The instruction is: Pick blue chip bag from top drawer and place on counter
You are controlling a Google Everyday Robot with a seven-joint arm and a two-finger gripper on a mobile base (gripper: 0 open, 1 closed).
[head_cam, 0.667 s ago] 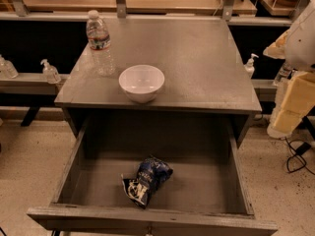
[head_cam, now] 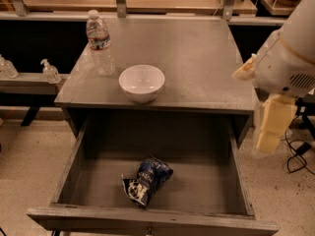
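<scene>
Far to the left of the white bowl (head_cam: 141, 82), off the counter (head_cam: 197, 58), a small pump bottle (head_cam: 49, 72) stands on a lower shelf. Just left of the bowl and a little behind it, a water bottle (head_cam: 100, 42) stands upright on the counter. The bowl itself sits near the counter's front edge.

Below and in front of the bowl, the top drawer (head_cam: 69, 173) is pulled wide open. The blue chip bag (head_cam: 147, 179) lies crumpled on its floor, almost straight in front of the bowl, near the front wall and apart from both side walls.

Well to the right of the bowl, past the counter's right edge, the gripper (head_cam: 272, 127) hangs pointing down from the white arm (head_cam: 290, 58). It is outside the drawer with nothing visibly in it, and it is fully open.

The step in hand looks like the reach for the bag. To do it well, the gripper should cross left above the drawer's right wall, staying in front of the counter's edge. It should then drop straight onto the bag's puffed middle, not its flat end. The lift should be vertical, clear of the counter's lip. The bare surface right of the bowl seems the safest landing spot.
</scene>
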